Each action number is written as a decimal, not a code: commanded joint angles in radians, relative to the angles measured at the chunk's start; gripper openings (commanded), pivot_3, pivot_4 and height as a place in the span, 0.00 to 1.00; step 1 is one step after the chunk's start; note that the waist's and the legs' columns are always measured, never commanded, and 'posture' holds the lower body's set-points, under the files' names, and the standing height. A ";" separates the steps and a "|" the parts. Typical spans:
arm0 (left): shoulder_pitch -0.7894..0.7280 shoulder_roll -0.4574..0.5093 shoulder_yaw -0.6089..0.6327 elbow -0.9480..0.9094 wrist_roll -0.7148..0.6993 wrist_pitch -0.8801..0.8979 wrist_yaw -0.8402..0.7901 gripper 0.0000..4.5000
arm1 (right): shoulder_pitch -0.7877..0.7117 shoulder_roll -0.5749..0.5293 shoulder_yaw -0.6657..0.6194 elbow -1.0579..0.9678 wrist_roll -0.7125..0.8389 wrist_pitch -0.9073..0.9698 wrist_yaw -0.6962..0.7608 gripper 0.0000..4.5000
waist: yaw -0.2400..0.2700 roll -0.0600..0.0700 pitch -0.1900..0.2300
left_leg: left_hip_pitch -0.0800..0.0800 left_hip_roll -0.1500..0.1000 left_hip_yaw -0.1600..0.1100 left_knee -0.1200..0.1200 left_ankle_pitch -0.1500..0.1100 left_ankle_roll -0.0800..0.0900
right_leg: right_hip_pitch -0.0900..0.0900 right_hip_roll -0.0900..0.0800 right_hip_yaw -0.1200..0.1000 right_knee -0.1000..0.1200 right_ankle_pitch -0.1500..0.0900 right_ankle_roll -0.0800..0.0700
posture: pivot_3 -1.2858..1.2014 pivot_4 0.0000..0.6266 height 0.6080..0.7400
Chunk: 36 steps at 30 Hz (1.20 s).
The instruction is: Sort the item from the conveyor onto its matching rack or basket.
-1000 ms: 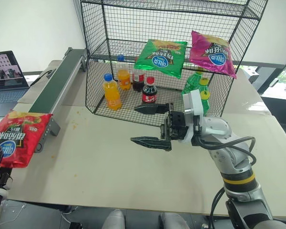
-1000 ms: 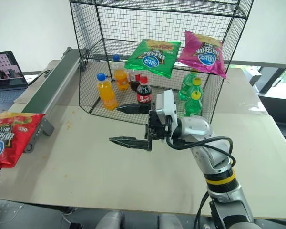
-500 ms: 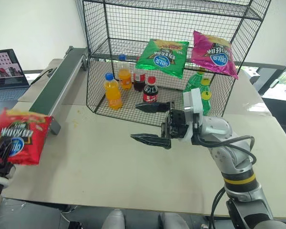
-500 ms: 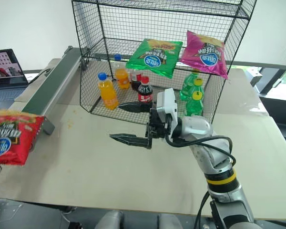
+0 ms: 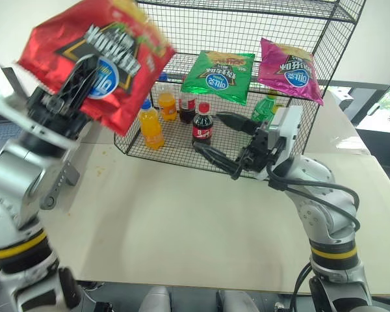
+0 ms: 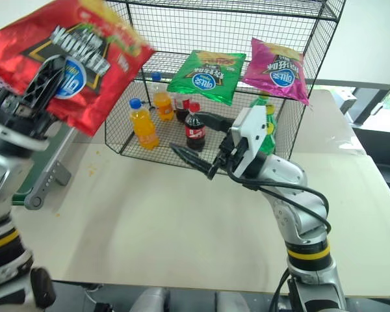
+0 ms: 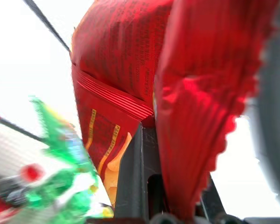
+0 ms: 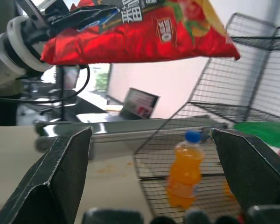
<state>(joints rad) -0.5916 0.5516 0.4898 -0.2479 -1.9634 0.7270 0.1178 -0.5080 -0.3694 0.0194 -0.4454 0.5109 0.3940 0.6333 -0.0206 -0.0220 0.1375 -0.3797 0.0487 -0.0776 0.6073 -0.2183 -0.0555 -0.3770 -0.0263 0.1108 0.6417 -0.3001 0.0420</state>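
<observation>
left gripper [image 5: 78, 81] has swung the red chip bag [image 5: 94, 62] from low by the conveyor end up high in front of the rack [image 5: 247, 19] top-left corner, jaws clamped shut on the bag's lower part. right gripper [image 5: 229, 144] has tilted up toward it w/ jaws wide open, holding nothing, near the cola bottle [image 5: 203, 123]. looks like pick is done & transfer phase on; green bag [image 5: 220, 77] & magenta bag [image 5: 290, 70] sit on the middle tier, so prob that's the matching spot.
</observation>
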 commanded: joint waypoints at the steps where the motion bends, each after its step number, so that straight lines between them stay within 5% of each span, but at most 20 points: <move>1: -0.170 -0.031 -0.059 0.214 0.007 -0.021 -0.018 0.00 | 0.004 0.009 -0.027 -0.096 -0.030 -0.021 -0.078 1.00 | 0.002 0.000 0.000 | 0.000 0.000 0.000 0.000 0.000 0.000 | -0.001 0.000 0.000 0.000 0.000 0.000 | 0.52 0.24 1.00; 8: -0.349 -0.164 -0.122 0.592 0.171 0.012 -0.149 0.00 | 0.022 0.003 -0.045 -0.180 -0.058 0.011 -0.173 1.00 | 0.007 0.001 0.000 | -0.002 -0.001 -0.001 0.001 0.001 0.000 | -0.002 0.000 -0.001 0.000 0.000 0.000 | 0.52 0.24 1.00; 17: -0.510 -0.294 -0.023 0.831 0.335 -0.080 -0.241 0.00 | 0.007 0.002 -0.034 -0.194 -0.092 -0.002 -0.220 1.00 | 0.004 0.000 0.000 | -0.008 -0.001 -0.001 0.000 0.004 -0.004 | -0.008 0.000 -0.001 0.001 0.000 0.000 | 0.52 0.24 1.00; 27: -0.686 -0.301 0.115 1.082 0.561 -0.316 -0.241 0.00 | -0.027 0.021 -0.025 -0.162 -0.118 -0.025 -0.222 1.00 | 0.007 0.000 0.000 | -0.008 -0.001 -0.001 0.000 0.005 -0.003 | -0.008 -0.001 -0.002 0.002 0.000 0.000 | 0.52 0.24 1.00; 35: -0.776 -0.296 0.160 1.219 0.690 -0.321 -0.272 0.00 | -0.044 0.030 -0.018 -0.156 -0.120 -0.022 -0.221 1.00 | 0.006 0.000 0.000 | -0.008 -0.002 -0.001 0.000 0.005 -0.003 | -0.008 -0.001 -0.002 0.002 0.000 0.001 | 0.52 0.24 1.00; 36: -0.783 -0.295 0.168 1.234 0.701 -0.319 -0.272 0.06 | -0.045 0.030 -0.018 -0.154 -0.119 -0.022 -0.221 1.00 | 0.006 0.001 0.000 | -0.008 -0.002 -0.001 0.000 0.005 -0.003 | -0.008 -0.001 -0.002 0.002 0.000 0.001 | 0.52 0.24 1.00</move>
<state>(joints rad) -1.3357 0.2411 0.6450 0.9850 -1.2847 0.4134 -0.1362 -0.5359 -0.3405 0.0080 -0.5783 0.3936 0.3986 0.4129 -0.0148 -0.0215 0.1377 -0.3878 0.0471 -0.0791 0.6072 -0.2134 -0.0586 -0.3850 -0.0270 0.1087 0.6440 -0.2997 0.0425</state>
